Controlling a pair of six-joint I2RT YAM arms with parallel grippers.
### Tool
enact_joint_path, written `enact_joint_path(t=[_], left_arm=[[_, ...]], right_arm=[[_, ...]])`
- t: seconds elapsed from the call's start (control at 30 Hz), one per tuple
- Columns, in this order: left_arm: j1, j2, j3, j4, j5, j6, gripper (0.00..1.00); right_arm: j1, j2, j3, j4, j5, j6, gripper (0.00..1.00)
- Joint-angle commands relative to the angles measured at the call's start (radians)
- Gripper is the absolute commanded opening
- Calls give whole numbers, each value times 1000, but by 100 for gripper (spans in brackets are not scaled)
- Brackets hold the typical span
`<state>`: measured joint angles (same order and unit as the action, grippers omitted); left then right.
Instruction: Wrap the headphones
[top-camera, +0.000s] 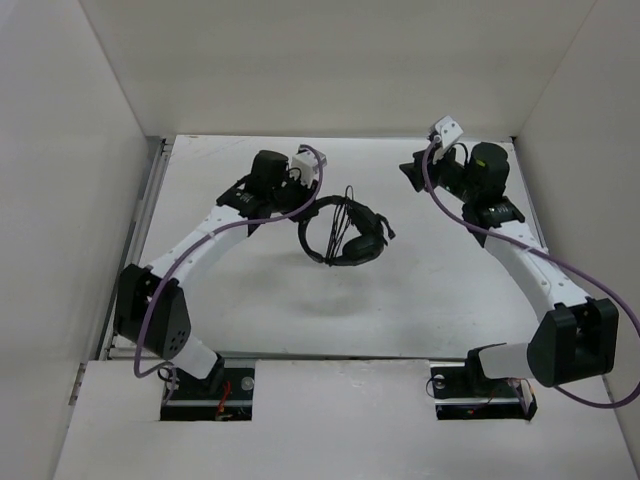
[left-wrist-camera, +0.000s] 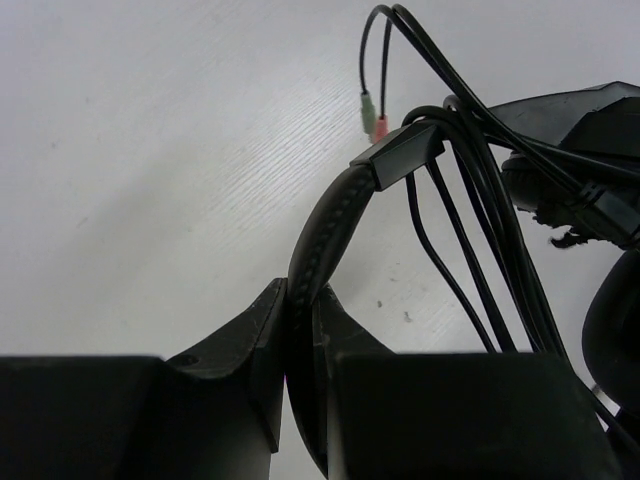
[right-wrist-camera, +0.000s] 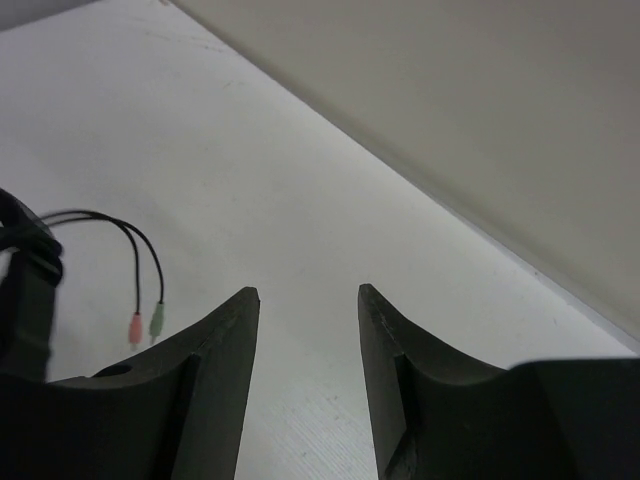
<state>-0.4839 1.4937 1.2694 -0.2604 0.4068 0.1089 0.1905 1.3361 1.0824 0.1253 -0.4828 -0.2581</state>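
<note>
Headphones (top-camera: 345, 235) hang over mid-bench (top-camera: 250, 310), headband clamped tight in left fingers (left-wrist-camera: 250, 350); right fingers (right-wrist-camera: 225, 350), half open and empty at their 2 o'clock, should take the cable (left-wrist-camera: 470, 200) near the dangling plugs (left-wrist-camera: 372, 118) and wrap it taut.

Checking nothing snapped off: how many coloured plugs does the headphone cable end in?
2: a green plug and a pink plug, side by side, close to the headband.

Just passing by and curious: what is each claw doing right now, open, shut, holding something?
The left gripper is shut on the headphones, clamping the padded band.
The right gripper is open, holding nothing.
</note>
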Motion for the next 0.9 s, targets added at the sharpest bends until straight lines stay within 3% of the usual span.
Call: enact_joint_path(t=[0.0,0.4,0.87], left_arm=[[9,26,-19,179,-74,-83,2],[-9,233,61,227,-62,-155,2],[-2,500,268,231,-132,-181,3]], right_arm=[[3,-34,1,132,76,118,50],[-4,-38,-27,162,76,111,51],[-33,-64,-61,188,76,103,53]])
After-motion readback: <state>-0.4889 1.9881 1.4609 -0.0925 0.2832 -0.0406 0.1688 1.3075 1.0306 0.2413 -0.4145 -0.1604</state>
